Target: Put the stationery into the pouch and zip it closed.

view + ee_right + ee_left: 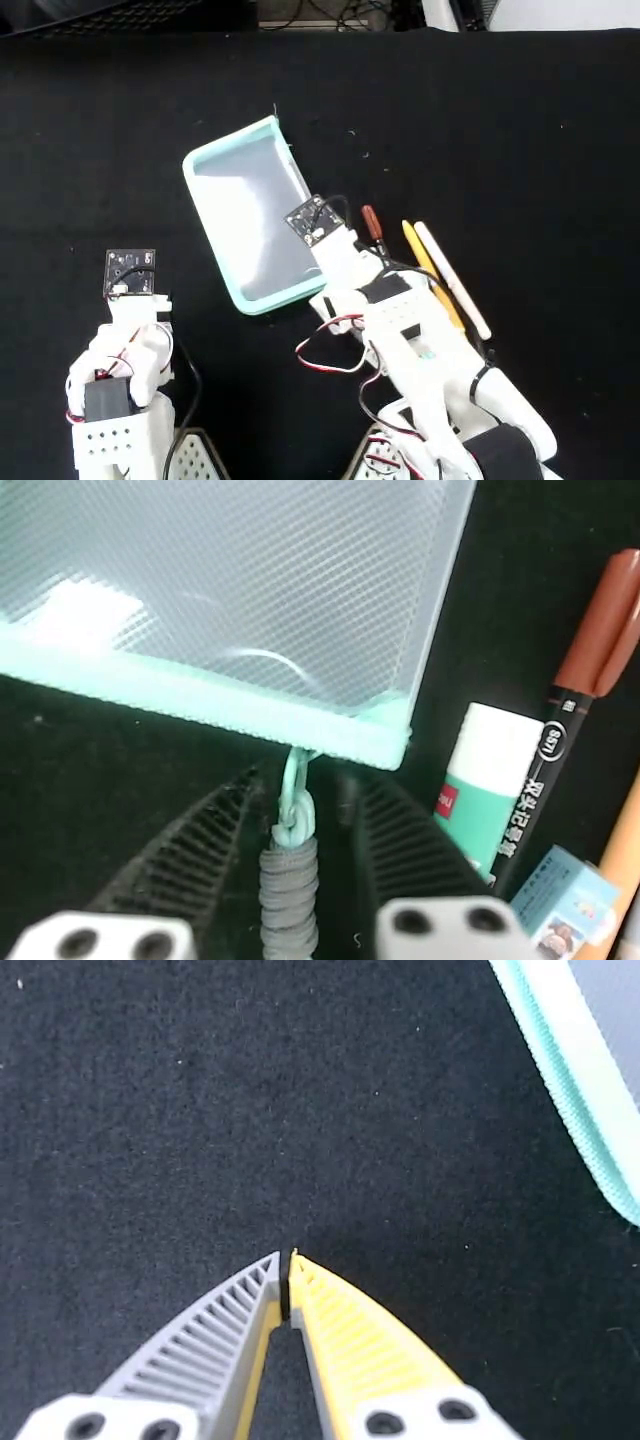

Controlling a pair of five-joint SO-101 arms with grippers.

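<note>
Right wrist view shows you one pouch [250,580] just ahead of your right gripper [300,780]. Its fingers are spread apart, and the one zipper pull [290,875] lies between them. Beside that gripper you can count one glue stick [490,780], one brown-capped marker [560,720] and one eraser [565,900]. Your left gripper [287,1260] is pinched closed on nothing, over the black cloth [200,1110].
</note>
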